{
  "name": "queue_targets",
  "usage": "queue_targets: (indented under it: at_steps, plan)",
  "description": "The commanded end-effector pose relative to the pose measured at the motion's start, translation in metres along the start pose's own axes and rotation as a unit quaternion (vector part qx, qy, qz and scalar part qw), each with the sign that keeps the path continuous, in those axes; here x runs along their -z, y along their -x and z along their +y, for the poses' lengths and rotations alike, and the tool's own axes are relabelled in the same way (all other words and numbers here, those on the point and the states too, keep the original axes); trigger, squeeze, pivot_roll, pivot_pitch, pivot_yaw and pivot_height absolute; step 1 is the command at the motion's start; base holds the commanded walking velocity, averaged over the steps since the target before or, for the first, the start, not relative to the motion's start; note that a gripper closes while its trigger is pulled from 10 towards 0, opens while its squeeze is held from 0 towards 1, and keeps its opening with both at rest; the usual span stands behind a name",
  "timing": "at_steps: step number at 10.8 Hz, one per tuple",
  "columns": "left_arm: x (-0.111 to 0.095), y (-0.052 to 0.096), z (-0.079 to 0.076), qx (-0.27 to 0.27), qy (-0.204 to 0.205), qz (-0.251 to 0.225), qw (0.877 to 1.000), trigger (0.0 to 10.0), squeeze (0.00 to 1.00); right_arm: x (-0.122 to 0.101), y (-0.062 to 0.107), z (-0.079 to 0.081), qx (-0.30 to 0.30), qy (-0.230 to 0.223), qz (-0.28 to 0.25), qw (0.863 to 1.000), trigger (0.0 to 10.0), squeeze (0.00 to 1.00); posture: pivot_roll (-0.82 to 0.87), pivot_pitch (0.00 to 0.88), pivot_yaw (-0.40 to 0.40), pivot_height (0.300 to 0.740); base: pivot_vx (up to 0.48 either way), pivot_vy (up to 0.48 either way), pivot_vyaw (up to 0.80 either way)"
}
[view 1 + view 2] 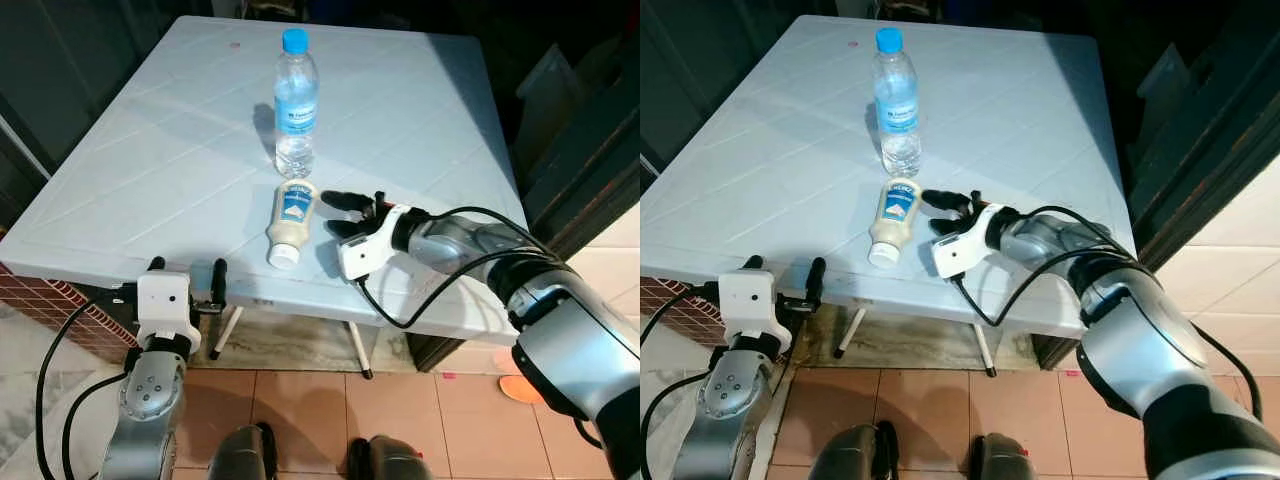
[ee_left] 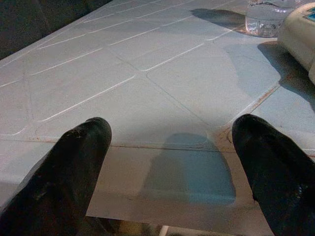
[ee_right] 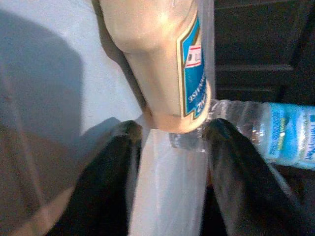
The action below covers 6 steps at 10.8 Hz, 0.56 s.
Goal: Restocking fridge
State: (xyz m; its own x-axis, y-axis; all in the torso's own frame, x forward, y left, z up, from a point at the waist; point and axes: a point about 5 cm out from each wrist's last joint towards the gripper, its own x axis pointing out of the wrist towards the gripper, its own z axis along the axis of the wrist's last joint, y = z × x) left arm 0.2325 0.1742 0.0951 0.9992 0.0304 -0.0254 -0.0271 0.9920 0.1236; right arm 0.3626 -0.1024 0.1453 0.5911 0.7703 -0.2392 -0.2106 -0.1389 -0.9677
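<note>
A cream mayonnaise squeeze bottle (image 1: 290, 222) with a blue label lies on the white table (image 1: 150, 170), white cap toward the front edge. Just behind it a clear water bottle (image 1: 296, 100) with a blue cap stands upright. My right gripper (image 1: 335, 213) is open at the mayonnaise bottle's right side, fingertips very close to it; I cannot tell whether they touch. The right wrist view looks past both fingers (image 3: 103, 182) at the mayonnaise bottle (image 3: 157, 59) and the water bottle (image 3: 275, 132). My left gripper (image 1: 186, 268) hangs open at the table's front edge, nothing between its fingers (image 2: 74, 162).
The table's front edge (image 1: 250, 290) runs close in front of me, with its legs over a tiled floor. A dark cabinet or door (image 1: 590, 130) stands to the right. A low brick wall (image 1: 60, 300) is at the lower left. An orange object (image 1: 520, 388) lies on the floor.
</note>
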Motion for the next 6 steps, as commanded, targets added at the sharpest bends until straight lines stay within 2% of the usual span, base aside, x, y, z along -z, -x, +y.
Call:
queue_targets:
  at_steps: [1, 2, 3, 4, 5, 6]
  plan:
    - [-0.002, -0.001, 0.001, 0.0, -0.006, -0.003, 1.0, 10.0, 0.0, 0.001, 0.003, 0.001, 0.009, -0.052, 0.002, 0.999, 10.0, 0.11, 0.05, 0.112, -0.003, 0.74, 0.0, 0.0, 0.0]
    - [-0.001, -0.002, 0.004, -0.023, -0.014, 0.0, 1.0, 10.0, 0.0, 0.002, 0.006, -0.002, 0.052, -0.161, 0.001, 0.986, 10.0, 1.0, 0.05, 0.108, -0.004, 0.74, 0.0, 0.0, 0.0]
    - [-0.001, -0.004, 0.007, -0.041, -0.012, 0.005, 0.999, 10.0, 0.0, 0.001, 0.01, 0.0, 0.093, -0.216, -0.009, 0.972, 10.0, 1.0, 0.05, 0.104, -0.001, 0.74, 0.0, 0.0, 0.0]
    - [-0.001, -0.007, 0.005, -0.037, -0.001, 0.006, 0.999, 10.0, 0.0, -0.002, 0.017, 0.01, 0.138, -0.297, -0.016, 0.945, 10.0, 1.0, 0.03, 0.1, 0.012, 0.74, 0.0, 0.0, 0.0]
    - [-0.001, -0.01, 0.003, -0.028, 0.007, 0.008, 1.0, 10.0, 0.0, -0.008, 0.022, 0.017, 0.172, -0.36, -0.021, 0.917, 10.0, 1.0, 0.02, 0.095, 0.022, 0.74, 0.0, 0.0, 0.0]
    - [-0.002, -0.014, -0.002, -0.013, 0.015, 0.008, 1.0, 10.0, 0.0, -0.02, 0.027, 0.023, 0.198, -0.406, -0.03, 0.891, 10.0, 1.0, 0.01, 0.087, 0.037, 0.74, 0.0, 0.292, 0.0]
